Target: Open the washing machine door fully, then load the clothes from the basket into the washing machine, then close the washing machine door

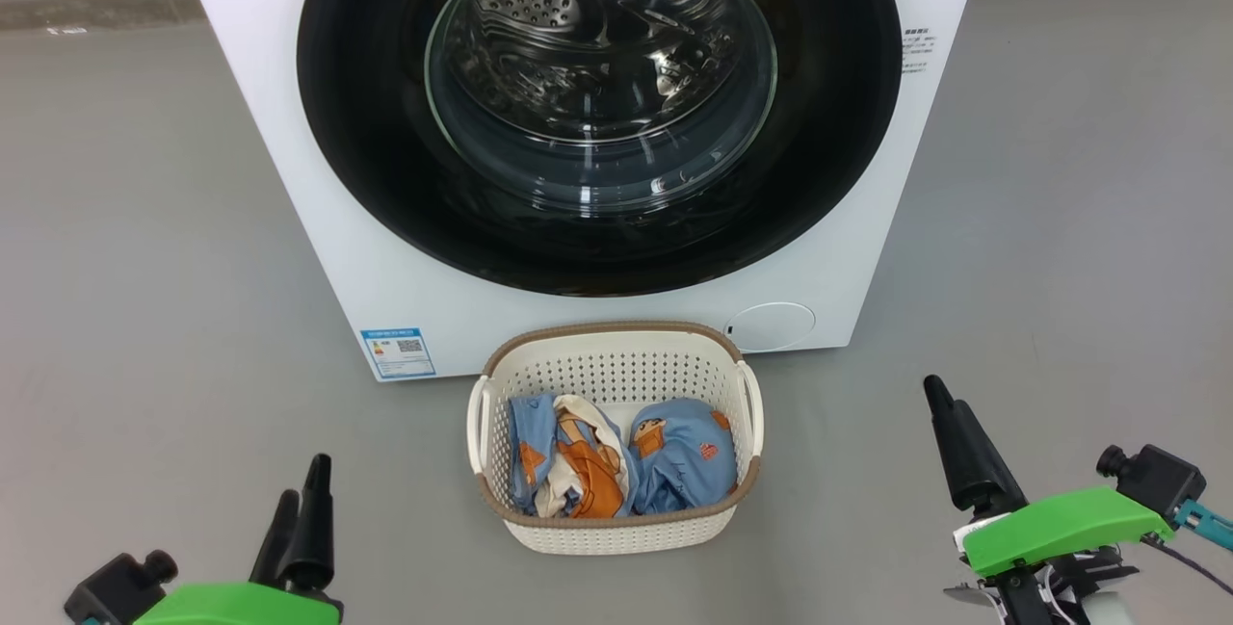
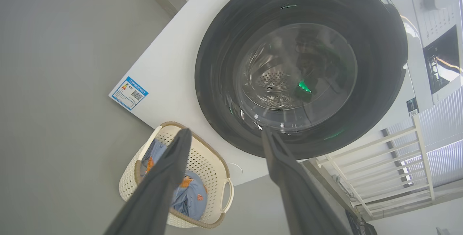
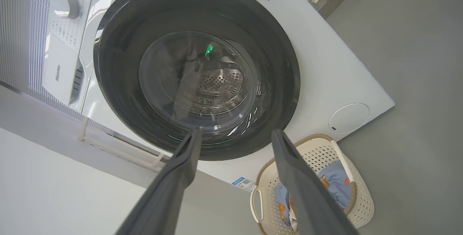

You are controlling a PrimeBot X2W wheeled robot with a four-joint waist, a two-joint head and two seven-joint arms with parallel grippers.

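The left gripper (image 2: 225,133) and the right gripper (image 3: 236,133) each have two dark fingers spread apart, with nothing between them. Ahead, between the pair, one basket (image 1: 616,363) sits on the grey floor (image 1: 144,269) holding the clothes (image 1: 679,466), two blue pieces. Just beyond it stands one washing machine (image 1: 318,249). Its single round door (image 1: 366,124) is shut, and one blue label (image 1: 398,352) and one round cap (image 1: 769,326) sit low on its front.

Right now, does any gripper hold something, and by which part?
Nothing is held: the left gripper and the right gripper are both open and empty.
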